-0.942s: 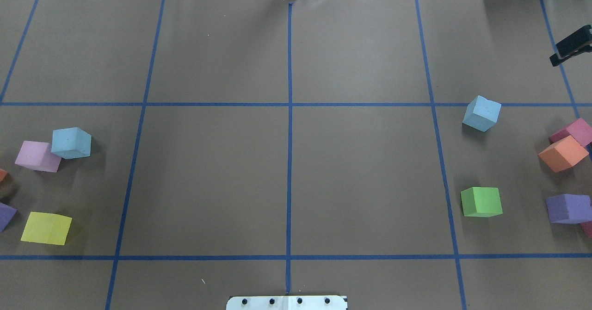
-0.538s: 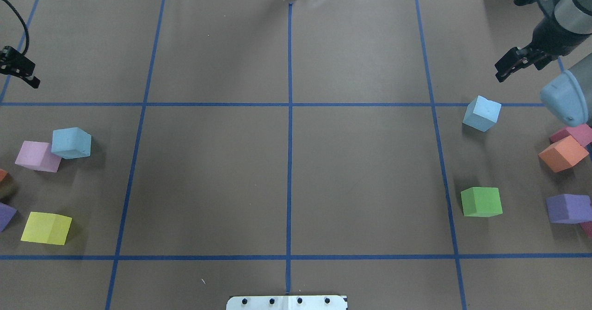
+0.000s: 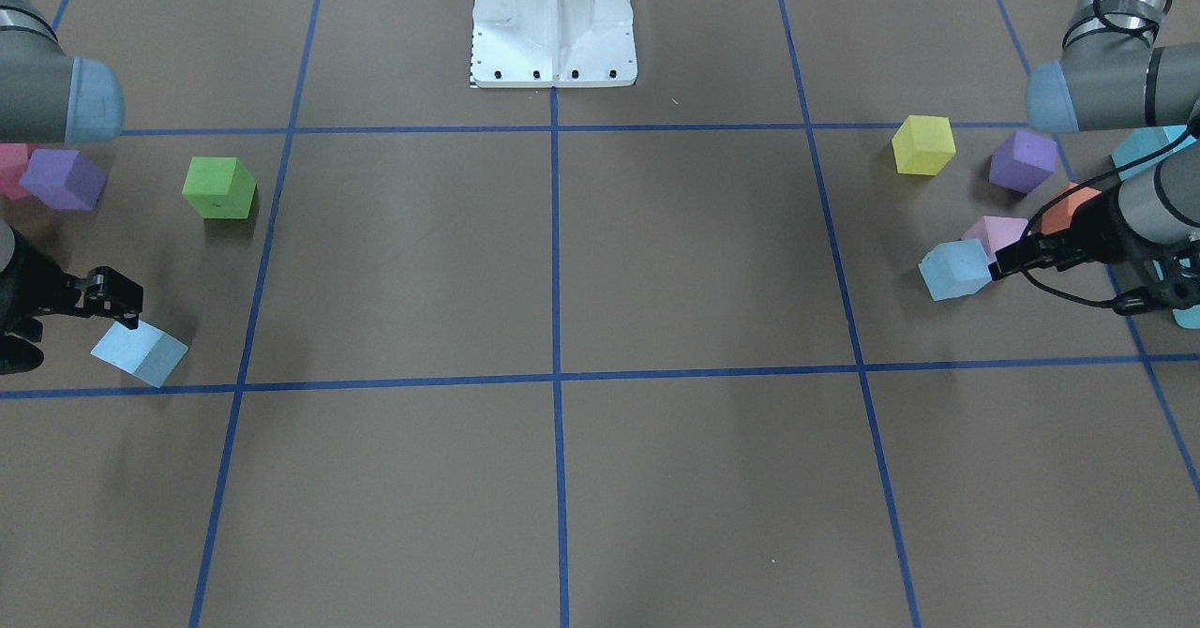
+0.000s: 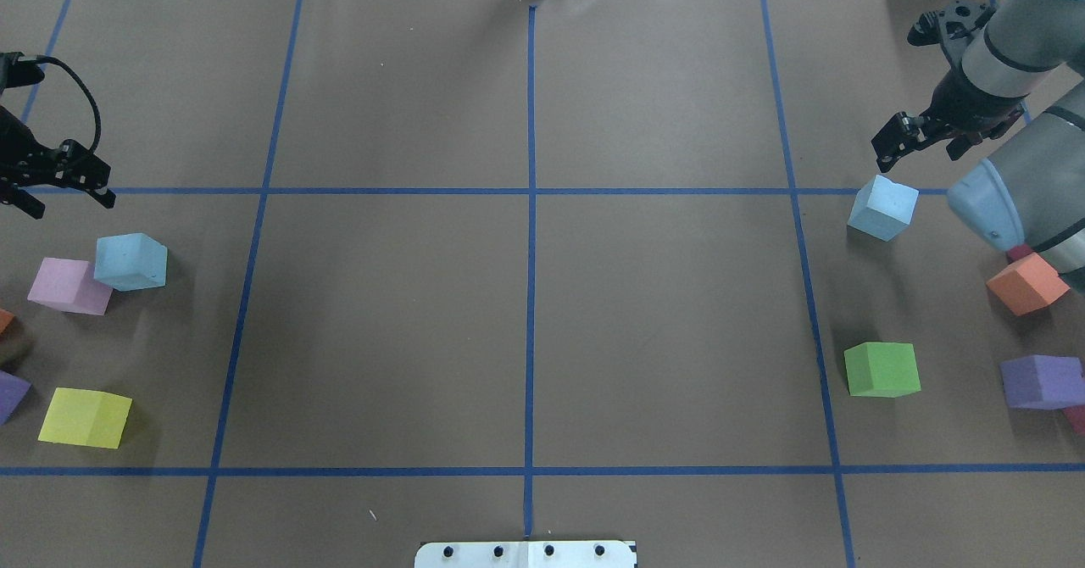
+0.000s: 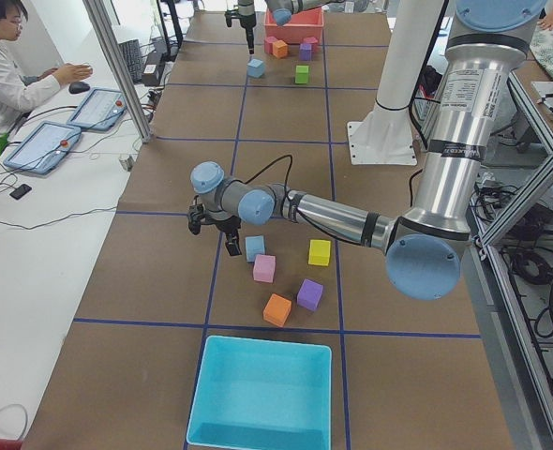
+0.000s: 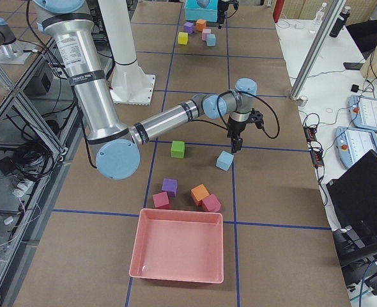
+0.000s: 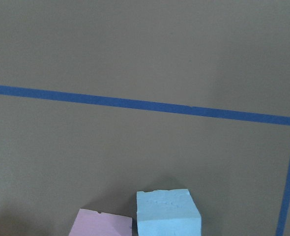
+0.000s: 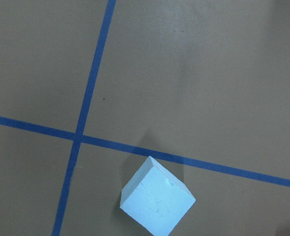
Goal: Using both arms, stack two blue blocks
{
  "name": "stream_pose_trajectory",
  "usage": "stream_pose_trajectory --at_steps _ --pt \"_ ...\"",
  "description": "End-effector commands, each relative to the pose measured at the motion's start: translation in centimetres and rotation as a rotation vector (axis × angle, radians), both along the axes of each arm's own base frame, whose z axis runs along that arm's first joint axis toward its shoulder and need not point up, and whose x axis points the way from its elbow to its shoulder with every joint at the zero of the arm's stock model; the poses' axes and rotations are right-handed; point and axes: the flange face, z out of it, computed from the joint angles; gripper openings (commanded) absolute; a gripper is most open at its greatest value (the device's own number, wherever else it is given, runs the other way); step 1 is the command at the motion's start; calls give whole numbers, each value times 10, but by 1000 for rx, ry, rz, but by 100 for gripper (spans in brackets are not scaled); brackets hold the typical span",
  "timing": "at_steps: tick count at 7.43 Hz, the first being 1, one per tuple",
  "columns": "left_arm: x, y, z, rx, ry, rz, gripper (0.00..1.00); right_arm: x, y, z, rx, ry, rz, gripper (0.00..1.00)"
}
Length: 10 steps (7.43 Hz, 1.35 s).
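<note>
One blue block (image 4: 130, 261) lies at the table's left and touches a pink cube (image 4: 69, 286); it also shows in the left wrist view (image 7: 168, 214) and the front view (image 3: 954, 269). The other blue block (image 4: 883, 208) lies alone at the right, turned, beside the tape cross, and shows in the right wrist view (image 8: 157, 200). My left gripper (image 4: 69, 202) hovers just beyond the left block, fingers spread, empty. My right gripper (image 4: 920, 153) hovers just beyond the right block, fingers spread, empty. No fingers show in either wrist view.
A yellow cube (image 4: 85, 418) and a purple cube lie near the left edge. A green cube (image 4: 881, 370), an orange cube (image 4: 1026, 284) and a purple cube (image 4: 1041, 381) lie at the right. A turquoise box (image 5: 262, 394) and a pink tray (image 6: 177, 252) stand at the table's ends.
Both arms have come in from the table's sides, and each gripper has moved toward its blue block. No cube has moved.
</note>
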Motion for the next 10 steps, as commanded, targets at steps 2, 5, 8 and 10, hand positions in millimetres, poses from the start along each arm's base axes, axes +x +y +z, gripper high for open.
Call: stream_pose_trajectory --at_steps 2,5,8,10 --pt "31 14 5 -94 0 -57 98 -3 -2 9 -3 21 16 100" --pt "51 18 3 -88 1 -24 98 -3 -2 8 0 23 17 100" --pt "63 20 1 -37 -4 -7 98 -3 -2 15 -10 33 20 100" --pt "63 20 1 -35 -4 -6 98 -15 -1 23 -46 50 39 100"
